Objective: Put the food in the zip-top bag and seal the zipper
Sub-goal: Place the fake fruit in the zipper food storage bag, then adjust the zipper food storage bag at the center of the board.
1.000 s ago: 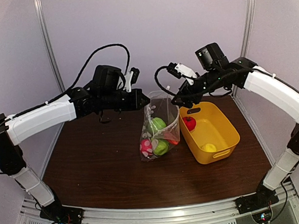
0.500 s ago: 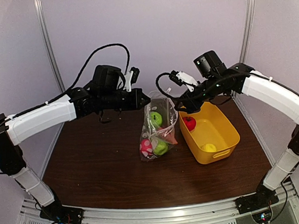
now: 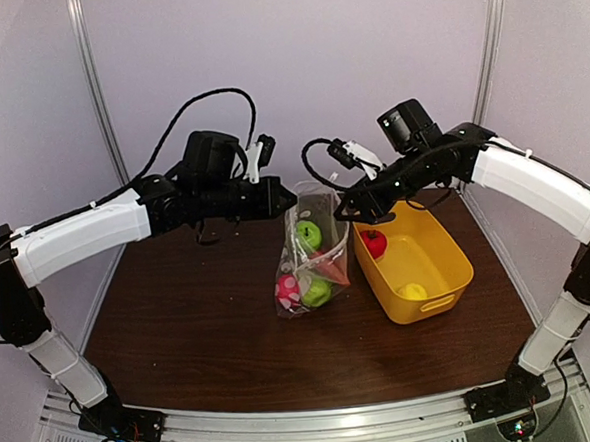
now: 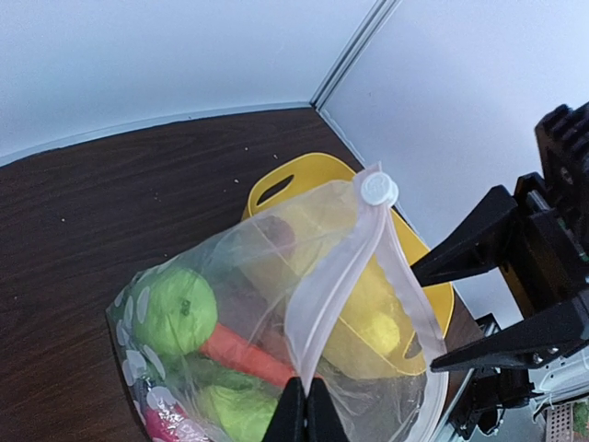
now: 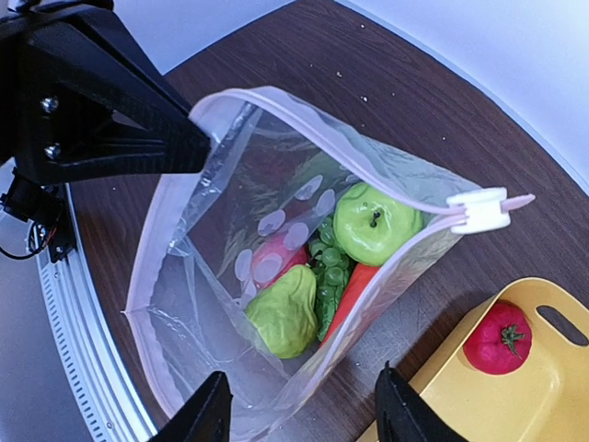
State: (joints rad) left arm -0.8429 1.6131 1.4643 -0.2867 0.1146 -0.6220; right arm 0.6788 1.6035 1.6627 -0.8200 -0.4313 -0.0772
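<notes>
The zip-top bag (image 3: 313, 258) stands open on the table, left of the basket. My left gripper (image 3: 286, 198) is shut on the zipper (image 4: 339, 276) at the mouth edge and holds it up; the pinch shows in the left wrist view (image 4: 306, 405). The white slider (image 5: 479, 210) sits at the far end of the zipper (image 5: 368, 166). The food in the bag is a green apple (image 5: 375, 221), grapes (image 5: 327, 276), a carrot (image 5: 354, 290), a green fruit (image 5: 285, 313) and a pink piece (image 5: 276, 262). My right gripper (image 5: 302, 414) is open and empty at the right edge of the bag's mouth.
The yellow basket (image 3: 433, 273) stands right of the bag, close against it, and holds a red tomato (image 3: 374, 242) and a small yellow fruit (image 3: 412, 291). The tomato (image 5: 497, 336) lies right of my right fingers. White walls close the back and sides.
My right arm has moved left and slightly down, toward the bag's mouth. The bag has shifted shape a little. The left gripper has held still on the zipper edge.
</notes>
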